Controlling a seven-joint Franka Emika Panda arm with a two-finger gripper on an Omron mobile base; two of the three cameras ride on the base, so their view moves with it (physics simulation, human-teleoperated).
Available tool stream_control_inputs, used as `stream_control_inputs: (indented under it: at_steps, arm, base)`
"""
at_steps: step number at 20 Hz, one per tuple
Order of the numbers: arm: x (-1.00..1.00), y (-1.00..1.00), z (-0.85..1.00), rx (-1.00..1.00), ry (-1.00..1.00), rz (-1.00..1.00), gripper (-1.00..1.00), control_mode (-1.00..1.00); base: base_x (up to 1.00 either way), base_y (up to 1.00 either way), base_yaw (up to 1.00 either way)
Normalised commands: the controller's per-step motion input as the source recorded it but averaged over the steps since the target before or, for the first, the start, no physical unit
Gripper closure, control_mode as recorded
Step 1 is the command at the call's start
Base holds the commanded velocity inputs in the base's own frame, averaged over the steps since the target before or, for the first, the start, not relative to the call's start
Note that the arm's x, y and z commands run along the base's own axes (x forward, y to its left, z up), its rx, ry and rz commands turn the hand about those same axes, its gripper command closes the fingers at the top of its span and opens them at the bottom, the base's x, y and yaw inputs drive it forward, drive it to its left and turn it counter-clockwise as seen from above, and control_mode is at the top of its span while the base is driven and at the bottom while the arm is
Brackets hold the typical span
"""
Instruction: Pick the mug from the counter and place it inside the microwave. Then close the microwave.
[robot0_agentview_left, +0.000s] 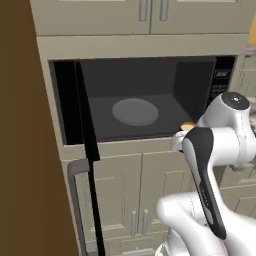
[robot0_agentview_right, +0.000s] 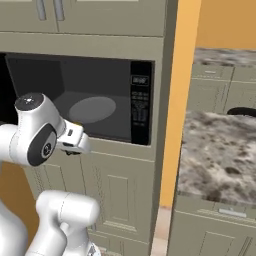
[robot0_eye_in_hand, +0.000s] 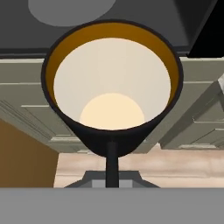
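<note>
Now | mug upright, mouth up, handle clamped | claw closed

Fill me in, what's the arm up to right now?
The gripper is shut on the mug, holding it in the air in front of the open microwave, near the cavity's lower right corner. The mug isn't inside yet; the turntable is bare. The door stands swung wide open to the left, so closing comes later.
</note>
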Motion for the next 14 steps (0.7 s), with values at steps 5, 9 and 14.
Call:
stream_control_inputs:
  at_steps: [5, 9, 14]
  arm:
    - [0.0, 0.0, 0.0, 0.0, 0.0, 0.0, 1.0, 1.0]
    - [0.0, 0.0, 0.0, 0.0, 0.0, 0.0, 1.0, 1.0]
    - [0.0, 0.0, 0.0, 0.0, 0.0, 0.0, 1.0, 1.0]
  base:
    - [-0.01, 0.19, -0.11]
    - [-0.14, 0.04, -0.02]
    - [-0.34, 0.16, -0.07]
